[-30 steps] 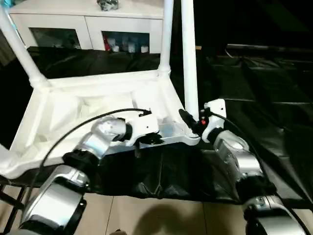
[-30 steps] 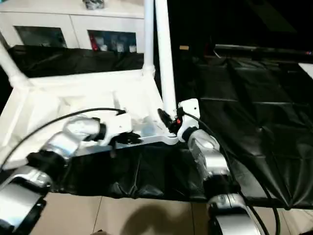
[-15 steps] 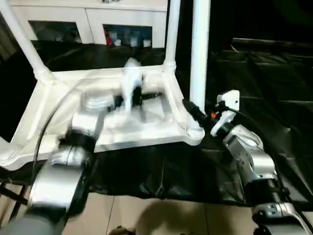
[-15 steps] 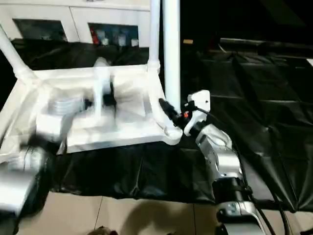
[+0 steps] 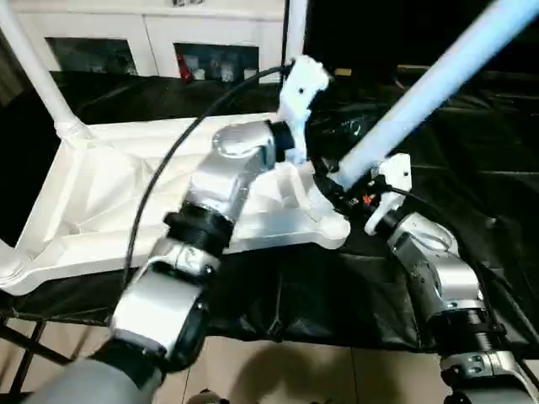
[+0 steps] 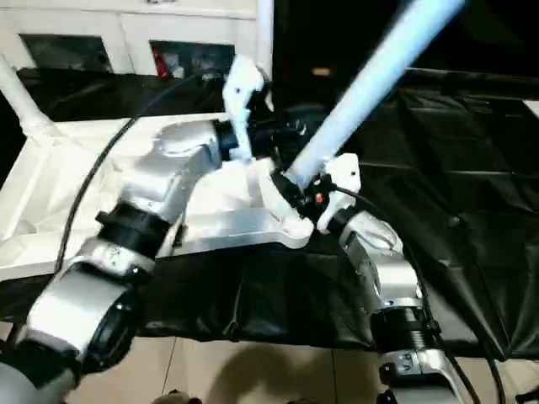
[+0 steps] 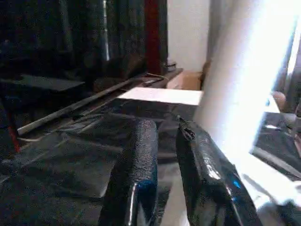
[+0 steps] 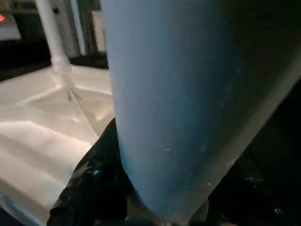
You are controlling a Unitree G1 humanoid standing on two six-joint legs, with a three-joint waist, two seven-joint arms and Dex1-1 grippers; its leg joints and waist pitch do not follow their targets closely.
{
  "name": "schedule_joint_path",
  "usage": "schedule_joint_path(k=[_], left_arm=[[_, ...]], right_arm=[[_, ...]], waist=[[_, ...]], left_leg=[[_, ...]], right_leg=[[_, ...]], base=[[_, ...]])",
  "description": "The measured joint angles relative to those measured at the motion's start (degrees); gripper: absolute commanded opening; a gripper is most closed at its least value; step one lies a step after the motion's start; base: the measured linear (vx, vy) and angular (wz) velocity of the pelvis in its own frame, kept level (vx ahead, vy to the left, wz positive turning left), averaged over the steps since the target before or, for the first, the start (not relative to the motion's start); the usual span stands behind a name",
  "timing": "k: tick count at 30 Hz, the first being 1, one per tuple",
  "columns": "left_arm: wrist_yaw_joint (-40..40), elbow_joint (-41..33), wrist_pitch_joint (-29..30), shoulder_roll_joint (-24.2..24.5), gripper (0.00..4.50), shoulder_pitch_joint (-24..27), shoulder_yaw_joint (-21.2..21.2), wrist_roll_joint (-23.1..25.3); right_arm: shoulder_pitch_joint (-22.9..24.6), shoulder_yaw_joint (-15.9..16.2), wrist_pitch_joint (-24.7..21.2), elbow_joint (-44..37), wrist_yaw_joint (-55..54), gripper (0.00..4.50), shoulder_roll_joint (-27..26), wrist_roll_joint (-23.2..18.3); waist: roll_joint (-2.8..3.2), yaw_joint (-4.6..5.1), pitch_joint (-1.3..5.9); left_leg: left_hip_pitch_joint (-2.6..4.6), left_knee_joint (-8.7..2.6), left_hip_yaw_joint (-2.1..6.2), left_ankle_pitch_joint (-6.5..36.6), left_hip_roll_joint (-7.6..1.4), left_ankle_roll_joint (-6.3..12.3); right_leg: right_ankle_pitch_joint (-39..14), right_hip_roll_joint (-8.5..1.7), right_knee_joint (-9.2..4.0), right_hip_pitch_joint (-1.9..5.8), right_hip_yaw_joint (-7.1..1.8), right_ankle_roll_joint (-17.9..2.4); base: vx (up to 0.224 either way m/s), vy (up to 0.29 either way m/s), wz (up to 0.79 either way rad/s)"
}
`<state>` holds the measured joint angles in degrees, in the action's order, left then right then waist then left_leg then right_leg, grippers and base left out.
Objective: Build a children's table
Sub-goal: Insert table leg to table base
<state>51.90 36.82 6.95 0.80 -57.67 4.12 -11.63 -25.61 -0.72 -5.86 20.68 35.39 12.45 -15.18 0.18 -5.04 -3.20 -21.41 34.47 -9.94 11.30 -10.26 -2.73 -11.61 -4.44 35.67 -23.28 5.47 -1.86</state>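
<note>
The children's table top lies upside down on a black cloth. One white leg stands in its far left corner socket, and another leg rises at the far right corner. My right gripper is shut on the base of a third leg, which leans steeply up to the right above the near right corner socket. My left arm reaches across the top toward that leg. The left gripper hangs beside the leaning leg, its fingers a narrow gap apart with nothing between them.
A white cabinet with glass doors stands behind the work. The black cloth spreads wide to the right of the table top. Pale floor shows below the cloth's front edge. A black cable arcs over my left arm.
My left arm rose from low over the top to beside the leaning leg, its fingers parting slightly. The leg in my right gripper went from upright to leaning right.
</note>
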Motion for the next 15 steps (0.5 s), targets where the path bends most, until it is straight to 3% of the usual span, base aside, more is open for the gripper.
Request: schedule_joint_path(k=[3, 7, 11, 15], left_arm=[[1.3, -1.5, 0.1, 0.7, 0.88, 2.0, 0.0, -0.2], [-0.1, -1.0, -1.0, 3.2, 1.23, 2.7, 0.3, 1.0], [3.0, 2.2, -4.7, 9.2, 1.57, 4.4, 2.8, 5.0], [10.0, 5.3, -6.2, 12.6, 1.76, 10.0, 7.2, 8.0]], right_arm=[[0.3, 0.1, -0.2, 0.6, -0.1, 1.88, 0.0, 0.1], [0.2, 0.1, -0.2, 0.9, -0.6, 1.88, -0.1, 0.3], [0.2, -0.1, -0.3, 0.9, -0.7, 1.88, 0.4, 0.3], [0.2, -0.2, -1.5, 0.9, 0.1, 1.88, 1.9, 0.3]], waist=[[-0.05, 0.04, -0.03], [-0.05, 0.05, -0.03], [-0.04, 0.18, -0.02], [-0.04, -0.07, -0.03]], left_leg=[[0.13, 0.0, 0.0, -0.1, -0.01, -0.03], [0.13, 0.0, 0.01, -0.1, -0.01, -0.12], [0.16, -0.03, 0.01, -0.1, -0.01, -0.11], [0.03, -0.02, 0.0, -0.1, 0.0, -0.09]], right_leg=[[0.0, 0.0, 0.11, 0.08, -0.01, 0.0], [0.1, 0.0, 0.14, 0.09, -0.01, 0.0], [0.1, 0.01, 0.11, 0.1, -0.02, 0.0], [0.1, 0.0, 0.03, 0.07, -0.01, 0.0]], base=[[0.0, 0.0, 0.0], [0.0, 0.0, 0.0], [0.0, 0.0, 0.0], [0.0, 0.0, 0.0]])
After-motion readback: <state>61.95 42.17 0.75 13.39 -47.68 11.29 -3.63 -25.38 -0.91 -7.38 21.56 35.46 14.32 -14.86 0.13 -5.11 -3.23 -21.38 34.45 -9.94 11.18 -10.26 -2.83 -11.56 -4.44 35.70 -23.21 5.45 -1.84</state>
